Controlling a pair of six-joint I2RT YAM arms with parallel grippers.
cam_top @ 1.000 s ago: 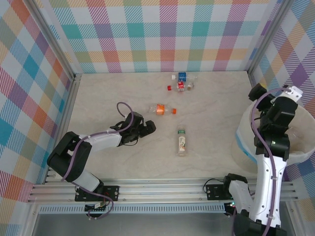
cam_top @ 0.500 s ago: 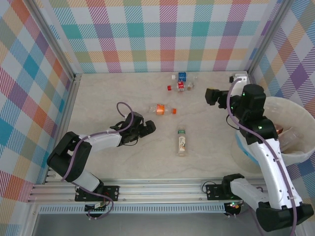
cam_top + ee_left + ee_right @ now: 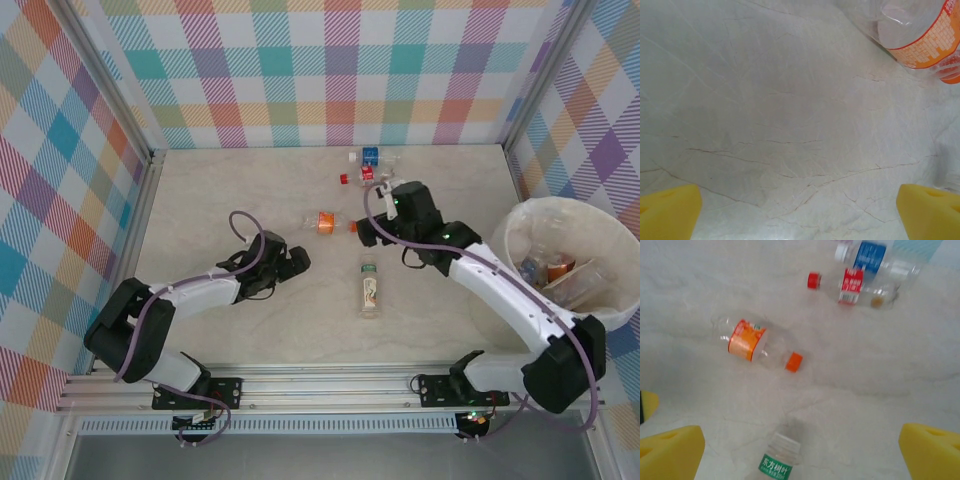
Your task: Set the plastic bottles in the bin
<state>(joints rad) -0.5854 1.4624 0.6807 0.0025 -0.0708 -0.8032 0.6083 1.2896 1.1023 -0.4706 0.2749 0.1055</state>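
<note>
So the right pincer (image 3: 366,233) had swung right off the large round white translucent bin (image 3: 520,222), where it hung a second earlier. It ended up well to the left of it, jaws spread wide and empty. The clear plastic bottle with the orange label and cap (image 3: 330,223) lay just left of it. The green-labelled clear bottle (image 3: 369,288) lay just on its near side, and the red-capped clear bottle (image 3: 362,177) and blue-labelled clear bottle (image 3: 373,156) beyond it. None of those four had shifted. The left pincer (image 3: 296,260) barely moved, also open with nothing in it, the orange one near its front-right. A few more clear bottles (image 3: 550,268) sat inside the bin.
</note>
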